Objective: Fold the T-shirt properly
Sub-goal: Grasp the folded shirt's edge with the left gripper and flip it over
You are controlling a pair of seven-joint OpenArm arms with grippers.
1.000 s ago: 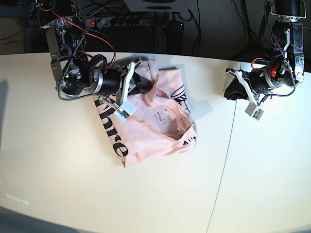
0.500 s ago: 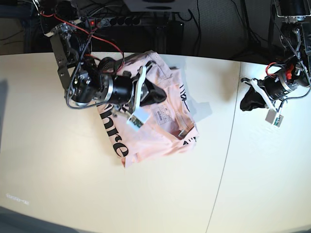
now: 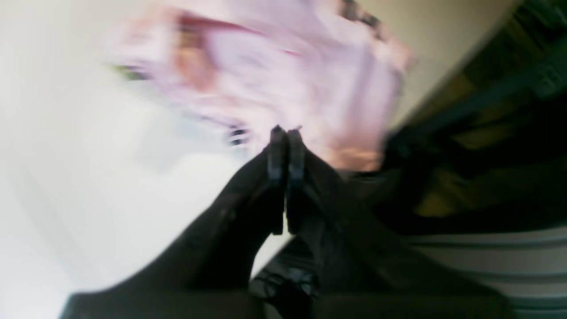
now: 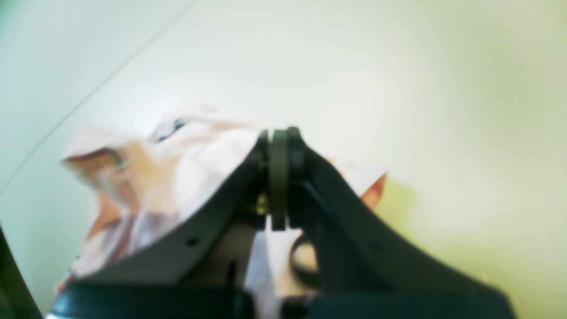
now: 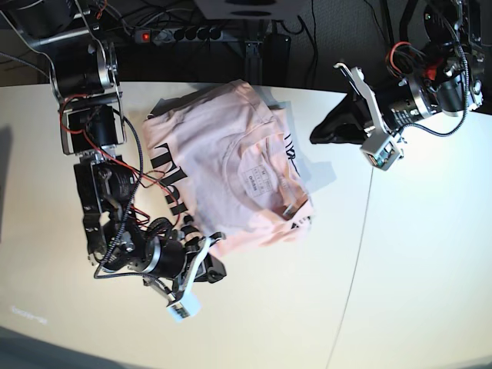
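Pincer (image 4: 279,133) closed beside T-shirt (image 5: 223,169)

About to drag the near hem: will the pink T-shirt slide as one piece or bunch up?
The T-shirt looks floppy: it lies in soft overlapping folds, so it would probably bunch. Thin fabric, likely light. The right gripper sits at its near edge.

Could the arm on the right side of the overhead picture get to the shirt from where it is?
Probably yes: the left end effector hangs just beside the shirt, nothing between them, though it's shut.
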